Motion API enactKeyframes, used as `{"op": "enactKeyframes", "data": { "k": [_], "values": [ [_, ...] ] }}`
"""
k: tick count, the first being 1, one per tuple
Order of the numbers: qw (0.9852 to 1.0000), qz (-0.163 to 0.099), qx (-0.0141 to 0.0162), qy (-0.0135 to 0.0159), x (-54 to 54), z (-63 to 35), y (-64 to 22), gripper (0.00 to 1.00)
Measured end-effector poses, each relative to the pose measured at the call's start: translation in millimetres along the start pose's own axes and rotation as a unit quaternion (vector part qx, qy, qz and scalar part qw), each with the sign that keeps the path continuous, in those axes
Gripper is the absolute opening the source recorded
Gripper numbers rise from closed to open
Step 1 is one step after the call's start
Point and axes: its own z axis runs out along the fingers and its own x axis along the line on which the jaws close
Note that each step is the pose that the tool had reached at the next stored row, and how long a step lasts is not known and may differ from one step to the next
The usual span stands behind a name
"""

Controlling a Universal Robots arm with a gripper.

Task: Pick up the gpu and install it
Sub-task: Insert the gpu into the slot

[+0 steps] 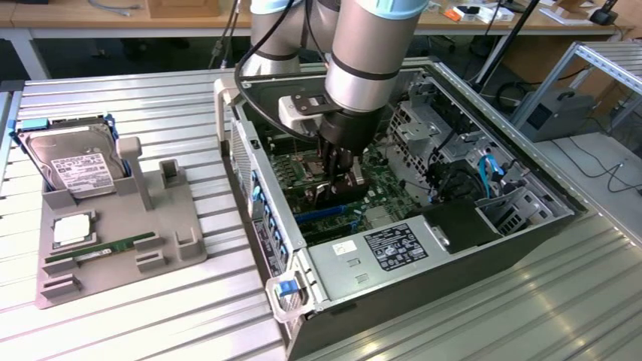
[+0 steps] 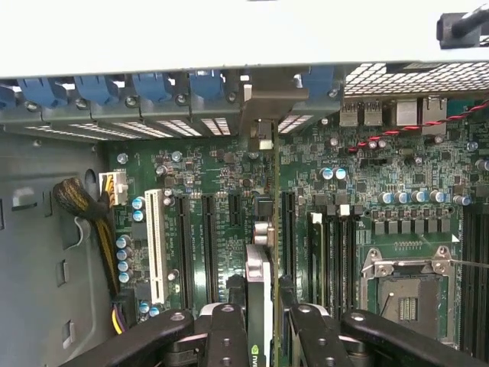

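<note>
Green board (image 2: 221, 176) is directly under the gpu (image 2: 262, 287), which is held edge-on, clamped between the gripper (image 2: 262, 325) fingers inside the open case (image 1: 441, 248). Probably best if it's kept square over its slot and pressed down evenly, bracket lined up with the rear opening.

Little can be read. In the wrist view, the gpu (image 2: 258, 306) carries a small pale logo mark at its near edge, too cut off to name. The motherboard (image 2: 382, 176) has fine white printing by its slots, too small to read. In the exterior view, the power supply (image 1: 396, 248) bears a black label with white lines of print and a white sticker with a round sign, none legible. The hard drive (image 1: 78, 169) has a white label with illegible print.
</note>
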Motion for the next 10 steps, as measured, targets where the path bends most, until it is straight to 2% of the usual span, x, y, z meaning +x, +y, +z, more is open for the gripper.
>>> {"op": "enactKeyframes", "data": {
  "k": [3, 4, 5, 10],
  "values": [
    [1.0, 0.0, 0.0, -0.0001, 0.0, 0.1, -0.7, 0.27],
    [1.0, 0.0, -0.0016, -0.0001, -0.1, 0.1, -0.8, 0.27],
    [1.0, 0.0, -0.0065, 0.0002, -0.1, 0.0, -0.8, 0.27],
    [1.0, 0.0, -0.0082, 0.0001, -0.1, 0.2, -0.8, 0.27]
  ]
}}
